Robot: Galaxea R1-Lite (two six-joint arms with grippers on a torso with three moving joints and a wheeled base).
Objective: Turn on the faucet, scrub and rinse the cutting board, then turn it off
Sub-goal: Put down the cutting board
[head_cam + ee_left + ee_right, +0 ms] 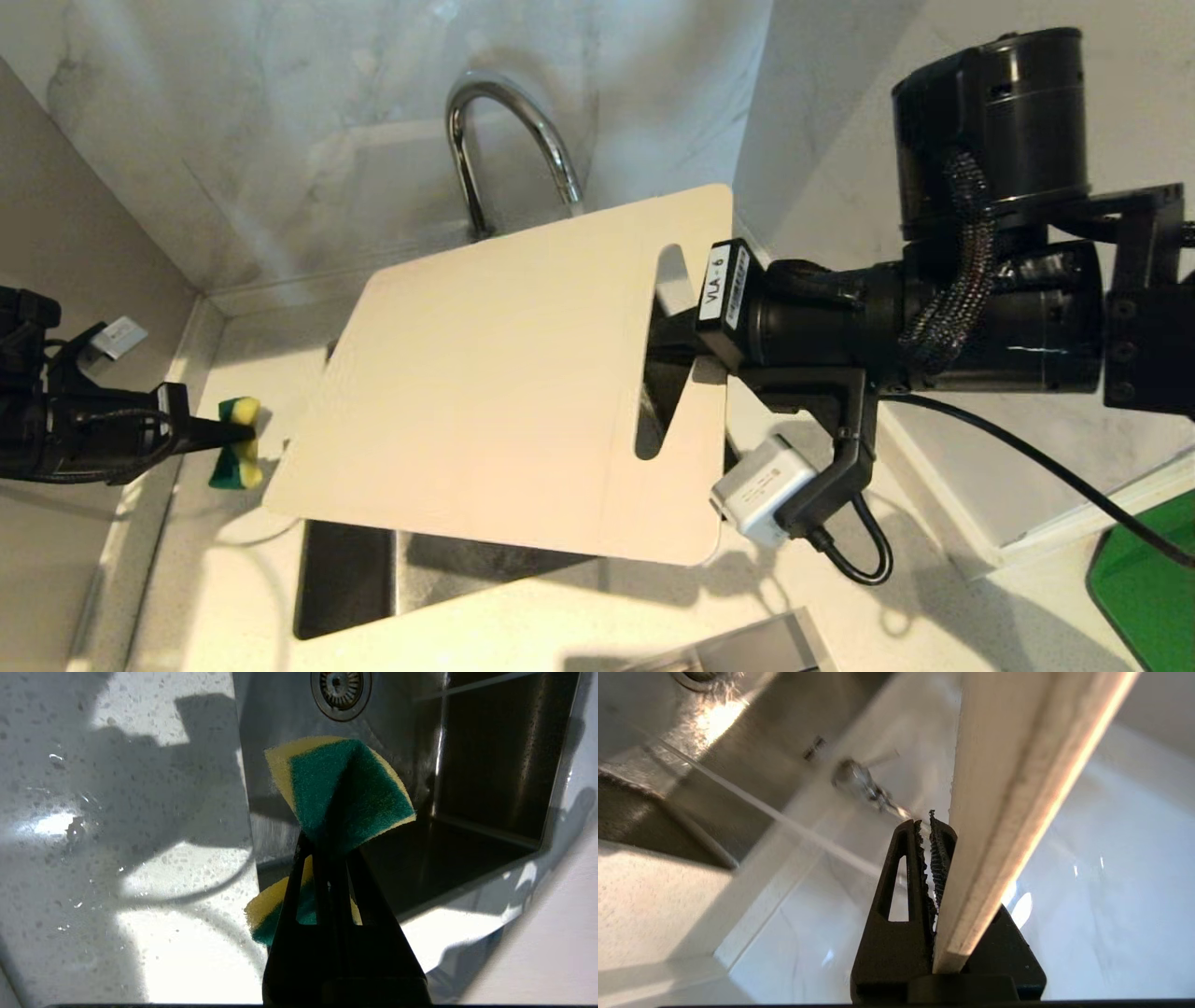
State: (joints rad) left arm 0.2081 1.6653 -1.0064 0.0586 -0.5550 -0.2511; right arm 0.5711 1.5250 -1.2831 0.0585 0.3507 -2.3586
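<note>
The cream-white cutting board (495, 392) hangs tilted over the sink, below the chrome faucet (509, 121). My right gripper (667, 350) comes in from the right and is shut on the cutting board at its slot-handle end. In the right wrist view the board's edge (1017, 788) runs up past the right gripper (927, 826), and the blurred faucet base (859, 784) lies beyond. My left gripper (238, 431) is off the board's left edge, shut on a yellow and green sponge (238, 457). The left wrist view shows that sponge (345, 788) pinched in the left gripper (327, 842).
The steel sink (345, 579) opens under the board, with its drain (341, 686) seen in the left wrist view. Marble walls close in behind and at the right. A bright green thing (1148, 588) lies on the counter at far right. A metal object (747, 649) pokes in at the bottom.
</note>
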